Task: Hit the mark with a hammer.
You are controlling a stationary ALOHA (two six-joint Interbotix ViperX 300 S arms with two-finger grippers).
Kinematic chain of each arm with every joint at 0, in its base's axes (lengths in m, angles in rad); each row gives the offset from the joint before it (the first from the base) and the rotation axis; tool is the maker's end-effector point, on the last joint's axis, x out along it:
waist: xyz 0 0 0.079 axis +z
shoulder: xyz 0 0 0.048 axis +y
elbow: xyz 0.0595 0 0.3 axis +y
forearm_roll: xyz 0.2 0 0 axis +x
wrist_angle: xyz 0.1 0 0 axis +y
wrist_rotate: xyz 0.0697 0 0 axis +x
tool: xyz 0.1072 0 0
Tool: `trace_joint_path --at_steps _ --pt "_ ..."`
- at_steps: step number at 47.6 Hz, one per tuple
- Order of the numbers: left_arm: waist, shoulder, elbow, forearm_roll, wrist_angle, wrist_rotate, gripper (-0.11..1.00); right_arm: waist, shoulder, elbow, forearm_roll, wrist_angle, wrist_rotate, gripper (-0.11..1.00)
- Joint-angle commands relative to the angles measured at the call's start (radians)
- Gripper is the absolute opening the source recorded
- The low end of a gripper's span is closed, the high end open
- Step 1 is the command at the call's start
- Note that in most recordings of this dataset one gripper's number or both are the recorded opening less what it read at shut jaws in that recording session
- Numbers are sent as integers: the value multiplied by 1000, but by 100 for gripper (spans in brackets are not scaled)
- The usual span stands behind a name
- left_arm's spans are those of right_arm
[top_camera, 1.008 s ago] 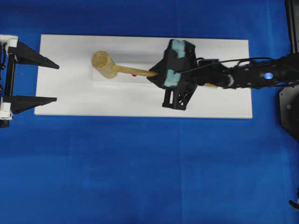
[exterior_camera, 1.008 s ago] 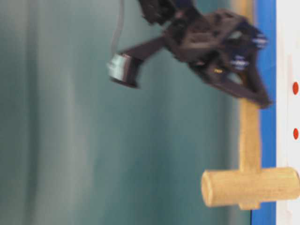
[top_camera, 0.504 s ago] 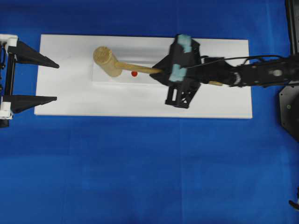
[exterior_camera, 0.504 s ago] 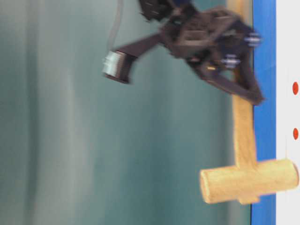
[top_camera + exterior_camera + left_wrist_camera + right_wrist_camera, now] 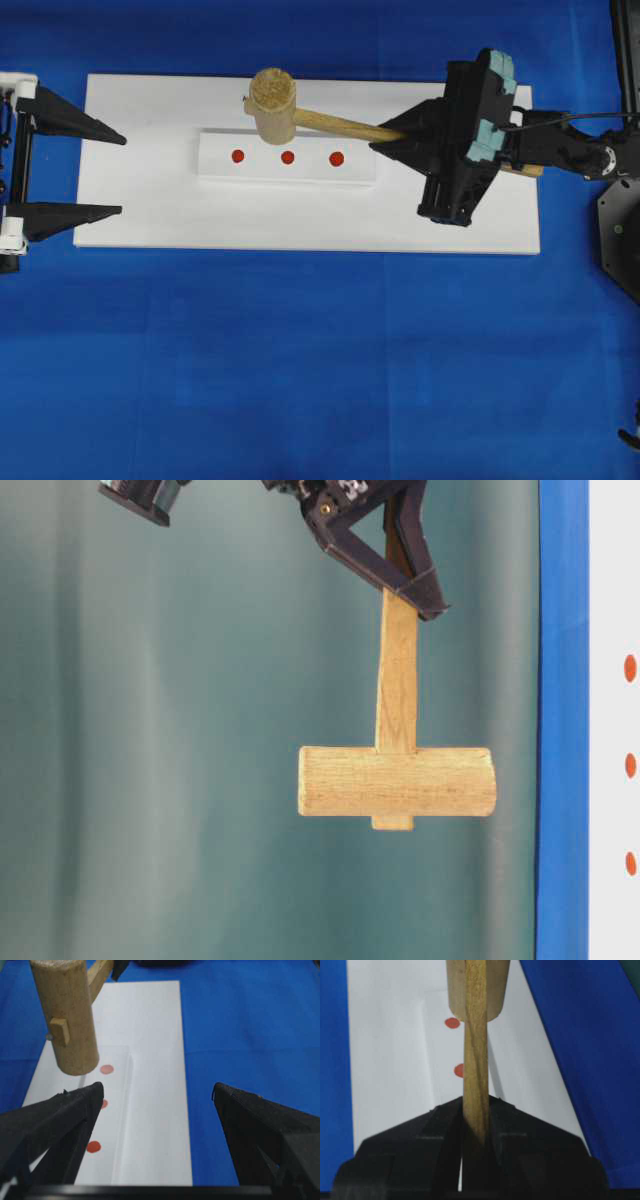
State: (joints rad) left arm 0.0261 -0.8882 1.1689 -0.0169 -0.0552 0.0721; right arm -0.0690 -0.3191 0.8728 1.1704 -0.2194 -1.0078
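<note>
hammer — lifted clear of the strip | right claw — drawn back | three red marks — uncovered

Board: lies on the table, between the left tool and the right tool.
Raised strip: on the board, between the two tools, nearer the right one.
Three marks: in a row on the strip, running from the right tool toward the left tool.
Hammer: handle clamped in the right tool, head out ahead of it toward the left tool, raised clear above the board, off to the far side of the marks.
Left tool: at the board's left end, jaws spread, well apart from the hammer head.
</note>
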Motion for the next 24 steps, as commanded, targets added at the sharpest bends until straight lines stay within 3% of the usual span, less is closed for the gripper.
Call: trace_joint_path --at_steps 1,9,18,24 --pt "5 2 -9 -2 -9 -2 89 3 -12 -12 0 -11 2 3" --pt "5 2 -8 -2 -8 -6 89 5 77 -3 5 -8 5 3" --pt "5 2 -9 -2 -9 -5 89 3 232 -11 41 0 29 3" --pt "5 2 -8 0 -9 -8 89 3 218 -6 48 -5 32 3"
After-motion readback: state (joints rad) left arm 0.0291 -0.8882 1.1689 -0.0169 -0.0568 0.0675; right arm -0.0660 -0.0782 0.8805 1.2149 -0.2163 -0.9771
